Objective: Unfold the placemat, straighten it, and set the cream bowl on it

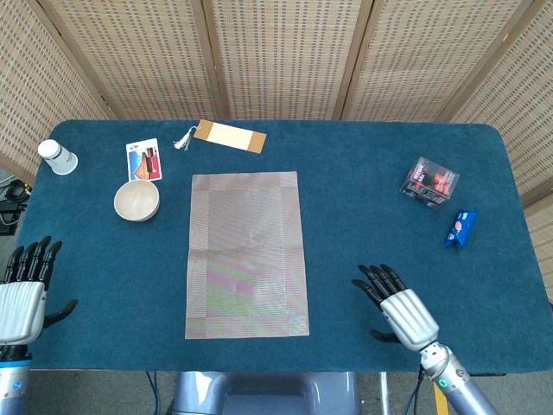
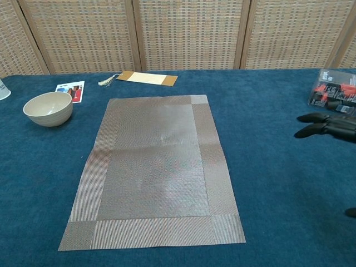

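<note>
The woven grey-brown placemat [image 1: 247,254] [image 2: 154,169] lies unfolded and flat in the middle of the blue table, long side running away from me. The cream bowl [image 1: 136,201] [image 2: 48,108] stands upright on the cloth just off the mat's far left corner, empty. My left hand [image 1: 23,293] hovers at the table's near left edge, fingers spread, holding nothing. My right hand [image 1: 397,309] is above the cloth to the right of the mat's near end, fingers apart and empty; only its dark fingertips [image 2: 320,125] show in the chest view.
A white cup [image 1: 58,157] lies at the far left corner. A picture card [image 1: 143,159] sits beyond the bowl, a tan tag with a tassel [image 1: 228,137] behind the mat. A clear box with red items [image 1: 429,182] and a blue packet [image 1: 460,227] lie at the right.
</note>
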You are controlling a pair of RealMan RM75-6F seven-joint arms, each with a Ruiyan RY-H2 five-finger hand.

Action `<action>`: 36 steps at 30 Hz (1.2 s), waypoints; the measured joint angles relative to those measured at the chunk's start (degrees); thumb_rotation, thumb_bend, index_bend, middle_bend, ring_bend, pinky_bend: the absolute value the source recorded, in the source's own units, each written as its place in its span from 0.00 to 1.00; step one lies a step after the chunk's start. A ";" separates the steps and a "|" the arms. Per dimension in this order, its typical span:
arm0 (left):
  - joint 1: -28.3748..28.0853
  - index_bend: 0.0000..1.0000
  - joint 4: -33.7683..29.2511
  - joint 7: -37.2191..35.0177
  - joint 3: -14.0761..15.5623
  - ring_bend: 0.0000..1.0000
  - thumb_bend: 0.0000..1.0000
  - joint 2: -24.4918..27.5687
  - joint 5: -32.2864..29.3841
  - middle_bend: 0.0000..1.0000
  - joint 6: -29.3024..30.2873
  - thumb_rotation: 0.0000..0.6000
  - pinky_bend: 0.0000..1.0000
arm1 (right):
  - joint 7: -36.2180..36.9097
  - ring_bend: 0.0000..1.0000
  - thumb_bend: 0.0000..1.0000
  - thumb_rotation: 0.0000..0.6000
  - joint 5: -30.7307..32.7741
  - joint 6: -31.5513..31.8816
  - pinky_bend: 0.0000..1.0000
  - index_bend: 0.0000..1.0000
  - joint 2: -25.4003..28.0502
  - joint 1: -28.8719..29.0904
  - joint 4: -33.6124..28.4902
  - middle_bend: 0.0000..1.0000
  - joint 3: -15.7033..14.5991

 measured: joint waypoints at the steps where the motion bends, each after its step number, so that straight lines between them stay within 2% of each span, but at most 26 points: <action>1: 0.11 0.00 0.00 -0.19 -0.17 0.00 0.13 0.04 0.04 0.00 0.02 1.00 0.00 | -0.25 0.00 0.06 1.00 0.31 -0.84 0.00 0.17 -1.52 0.41 0.13 0.00 0.04; 10: 0.28 0.00 0.52 -0.40 -1.59 0.00 0.13 0.01 -1.02 0.00 -2.12 1.00 0.00 | -1.75 0.00 0.06 1.00 1.48 -4.75 0.00 0.17 -12.41 2.90 3.52 0.00 0.02; 19: 0.60 0.00 0.71 0.18 -2.60 0.00 0.13 -0.12 -1.23 0.00 -3.59 1.00 0.00 | -5.26 0.00 0.07 1.00 3.89 -7.33 0.00 0.17 -19.70 5.11 7.18 0.00 1.21; 26: 0.64 0.00 1.05 0.60 -2.97 0.00 0.13 -0.31 -1.51 0.00 -5.05 1.00 0.00 | -5.57 0.00 0.07 1.00 6.50 -9.05 0.00 0.17 -21.20 6.24 8.35 0.00 1.90; 36: 0.88 0.00 1.14 0.65 -3.44 0.00 0.13 -0.43 -1.09 0.00 -5.80 1.00 0.00 | -7.65 0.00 0.07 1.00 7.87 -10.30 0.00 0.17 -21.31 7.14 8.90 0.00 1.30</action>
